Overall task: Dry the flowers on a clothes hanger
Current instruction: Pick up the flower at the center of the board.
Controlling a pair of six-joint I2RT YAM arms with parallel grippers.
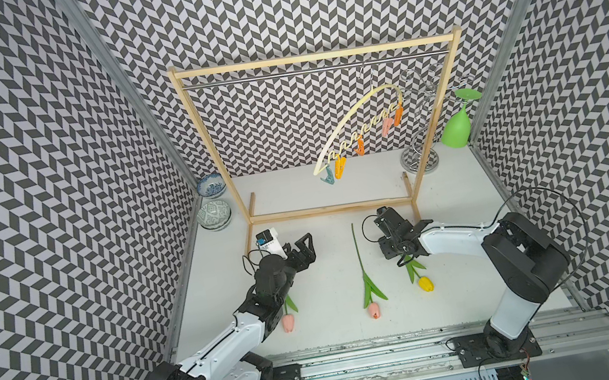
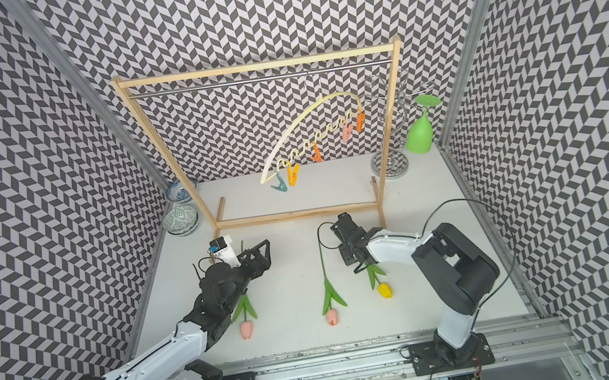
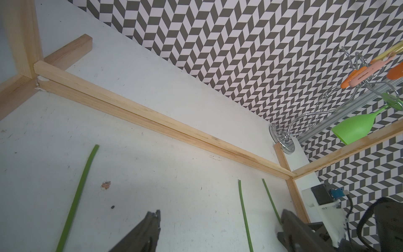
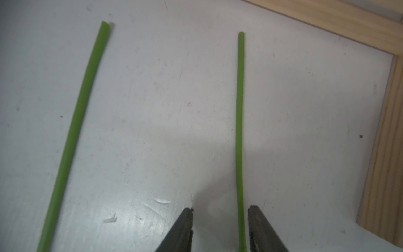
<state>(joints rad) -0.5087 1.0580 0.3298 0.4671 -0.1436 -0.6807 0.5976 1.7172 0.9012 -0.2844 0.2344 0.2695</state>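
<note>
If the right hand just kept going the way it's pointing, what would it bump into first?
Probably the white tabletop: the right hand seems tilted down, open around the yellow tulip's thin green stem. Were it level, the wooden rack's bottom rail comes next; depth is unclear.

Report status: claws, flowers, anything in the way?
Left claw open, empty. Right claw open, straddling yellow tulip stem. Three flowers on table, none on clothes hanger. Rack base bar beside right claw.
</note>
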